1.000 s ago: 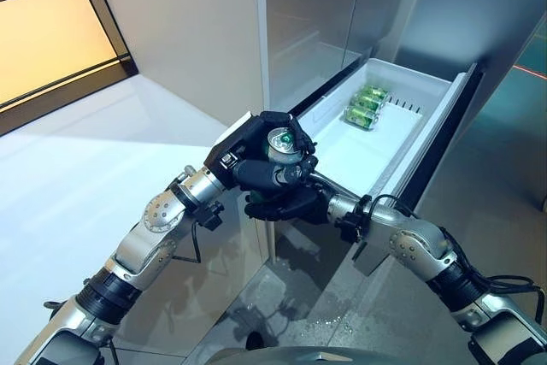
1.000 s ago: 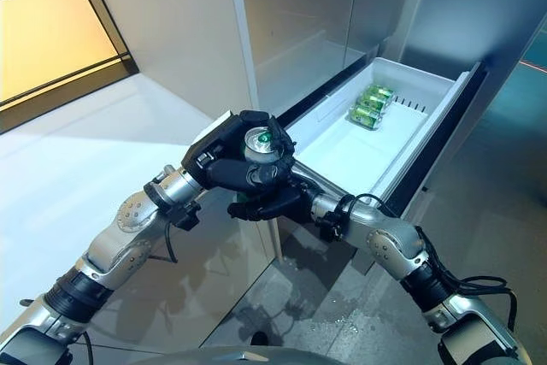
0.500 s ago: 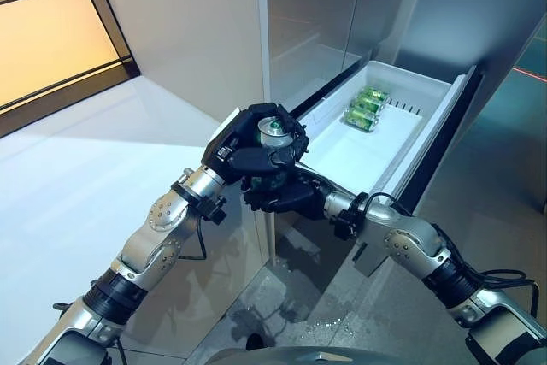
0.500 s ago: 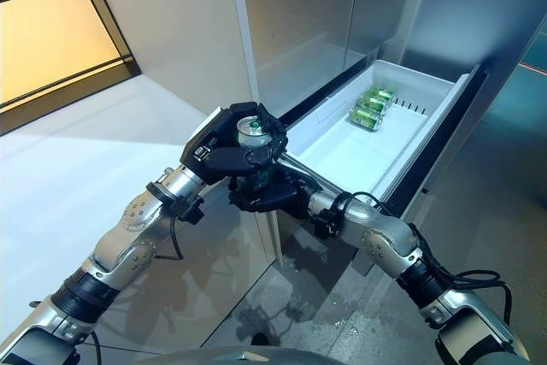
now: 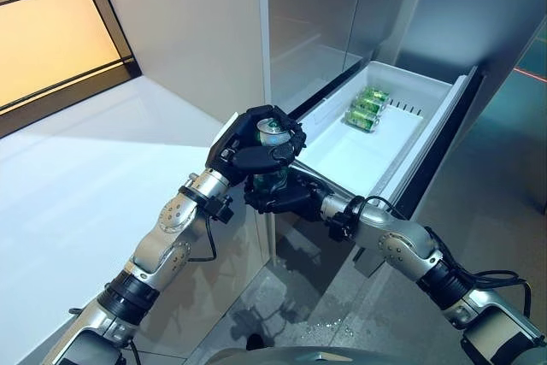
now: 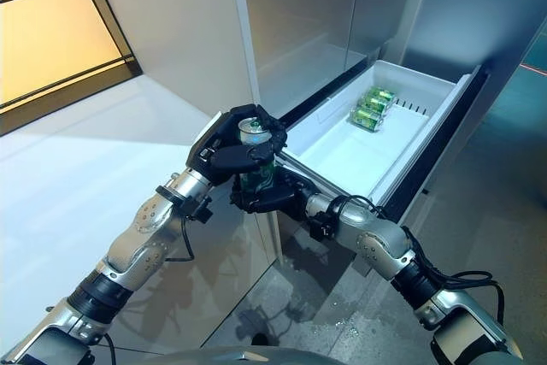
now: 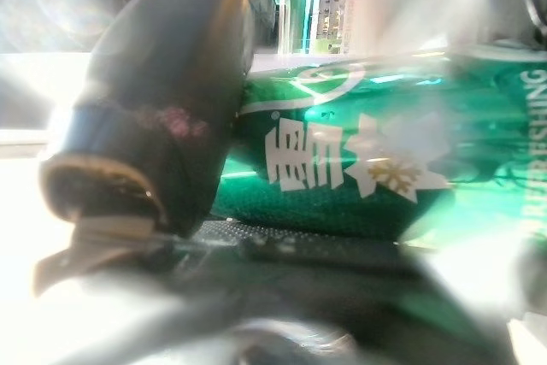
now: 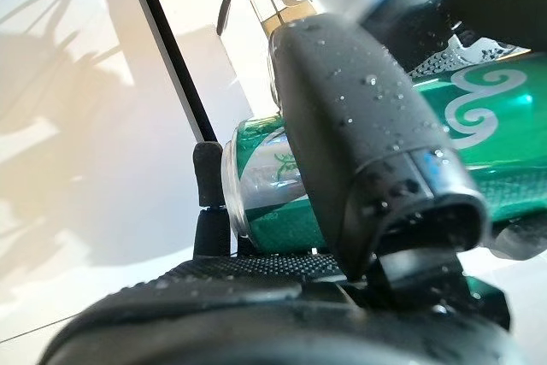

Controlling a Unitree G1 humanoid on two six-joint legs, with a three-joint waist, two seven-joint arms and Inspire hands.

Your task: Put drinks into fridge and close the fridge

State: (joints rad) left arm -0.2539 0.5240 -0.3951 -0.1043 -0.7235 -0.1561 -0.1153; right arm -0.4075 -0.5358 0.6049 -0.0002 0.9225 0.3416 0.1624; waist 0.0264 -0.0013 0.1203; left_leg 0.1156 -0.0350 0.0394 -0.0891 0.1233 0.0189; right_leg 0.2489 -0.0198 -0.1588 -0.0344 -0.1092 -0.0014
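- The left hand [image 5: 248, 150] is seen clenched over the upper part of a green drink can [image 5: 272, 160], its dark fingers curled round the rim and its thumb [image 7: 162, 126] pressed against the can's side.
- The right hand [image 5: 282, 198] is wrapped round the lower part of the same can from beneath; in the right wrist view its thumb [image 8: 367, 143] lies across the green wall of the can, with water drops on it.
- The can is thus gripped by both hands together, upright, with its silver top [image 6: 251, 128] showing between the fingers of the left hand.
- The can is held in the air just beside the near corner of the open fridge drawer [image 5: 402, 168], not yet inside it.
- The drawer is pulled out from the silver fridge [image 5: 316, 14]; its inside is white and mostly bare.
- A small group of green cans [image 5: 366, 107] is laid on its side at the far end of the drawer, the cans touching one another, well apart from the held can.
- A pale counter top is spread out to the left of the fridge, and a dark-framed, warmly lit window [image 5: 51, 23] is set beyond it.
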